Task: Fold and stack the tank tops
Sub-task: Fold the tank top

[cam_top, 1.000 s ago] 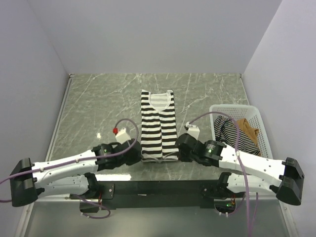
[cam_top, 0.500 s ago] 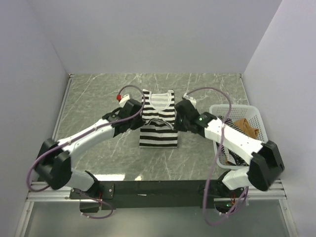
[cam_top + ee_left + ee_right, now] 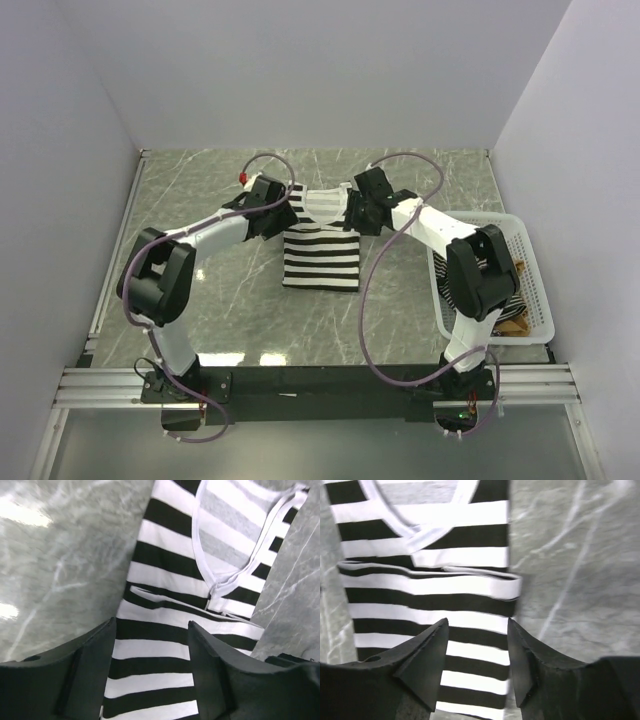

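1. Comparing with a second ago: the near hem of the wide-striped tank top (image 3: pixel 320 262) has been carried away from the arm bases and laid over the chest. The garment is now shortened to about three quarters of its length.
2. Left gripper (image 3: pixel 152 630): the jaws, closed at the near hem a second ago, are parted and nothing is held. Striped cloth lies directly beneath the fingertips, and the folded-over hem edge is seen just ahead of them.
3. Right gripper (image 3: pixel 477 625): the jaws are likewise parted and empty. The hem's right corner lies just ahead of the fingertips and below them.
4. Meaning for the task: the crosswise fold is judged made and released. This top may serve as the base of the stack, and two tops are yet to be folded.
5. Position of the folded top: it is laid flat on the table (image 3: pixel 200 200), running from beneath both grippers back toward the arm bases. The neckline shows just beyond the jaws.
6. Container: a white lattice basket (image 3: pixel 495 217), set to the right of the right gripper, nearer the bases and well apart from it.
7. Contents: a thin-striped tank top (image 3: pixel 443 285) and a tan-brown tank top (image 3: pixel 518 268), both crumpled and partly hidden by the right arm.
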Robot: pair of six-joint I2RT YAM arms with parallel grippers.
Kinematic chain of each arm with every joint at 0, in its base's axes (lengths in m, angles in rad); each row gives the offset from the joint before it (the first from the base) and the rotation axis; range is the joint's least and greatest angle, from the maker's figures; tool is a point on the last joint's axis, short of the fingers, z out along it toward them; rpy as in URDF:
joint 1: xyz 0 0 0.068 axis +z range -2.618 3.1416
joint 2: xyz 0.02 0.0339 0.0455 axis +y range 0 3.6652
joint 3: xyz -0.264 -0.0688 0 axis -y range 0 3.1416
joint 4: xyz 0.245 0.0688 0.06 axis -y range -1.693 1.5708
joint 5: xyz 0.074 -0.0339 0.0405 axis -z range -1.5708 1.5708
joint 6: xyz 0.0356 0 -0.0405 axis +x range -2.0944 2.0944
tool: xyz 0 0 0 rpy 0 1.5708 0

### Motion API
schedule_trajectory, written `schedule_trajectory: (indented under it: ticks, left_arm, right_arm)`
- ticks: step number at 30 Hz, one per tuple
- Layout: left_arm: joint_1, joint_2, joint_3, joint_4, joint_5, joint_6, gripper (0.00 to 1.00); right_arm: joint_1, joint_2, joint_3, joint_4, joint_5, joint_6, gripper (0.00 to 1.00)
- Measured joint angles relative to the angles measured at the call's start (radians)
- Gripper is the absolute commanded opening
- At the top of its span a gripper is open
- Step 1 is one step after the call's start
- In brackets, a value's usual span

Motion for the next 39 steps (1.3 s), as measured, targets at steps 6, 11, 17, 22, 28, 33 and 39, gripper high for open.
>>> schedule_trajectory:
  ticks: [6,11,17,22,28,33,39]
  left_arm:
    - [0.019,-0.105,-0.090,0.043,0.014,-0.005,0.55]
    - [-0.004,-0.246,-0.239,0.073,0.043,-0.020,0.55]
    - [-0.101,-0.341,-0.389,0.068,0.054,-0.041,0.60]
    - [-0.140,-0.377,-0.465,0.066,0.055,-0.069,0.58]
    - [-0.141,-0.368,-0.488,0.067,0.051,-0.089,0.53]
    - [-0.145,-0.352,-0.500,0.062,0.038,-0.101,0.49]
    - [-0.152,-0.320,-0.501,0.037,0.012,-0.117,0.45]
  right_arm:
    - [-0.012,-0.069,-0.039,0.009,0.022,-0.011,0.57]
    - [0.039,-0.271,-0.242,0.034,0.036,0.017,0.57]
    - [0.103,-0.385,-0.453,0.068,0.039,0.071,0.57]
    - [0.113,-0.390,-0.547,0.092,0.036,0.108,0.55]
    - [0.132,-0.389,-0.561,0.124,0.031,0.124,0.54]
    - [0.153,-0.370,-0.563,0.144,0.030,0.132,0.53]
    - [0.173,-0.329,-0.583,0.154,0.030,0.142,0.51]
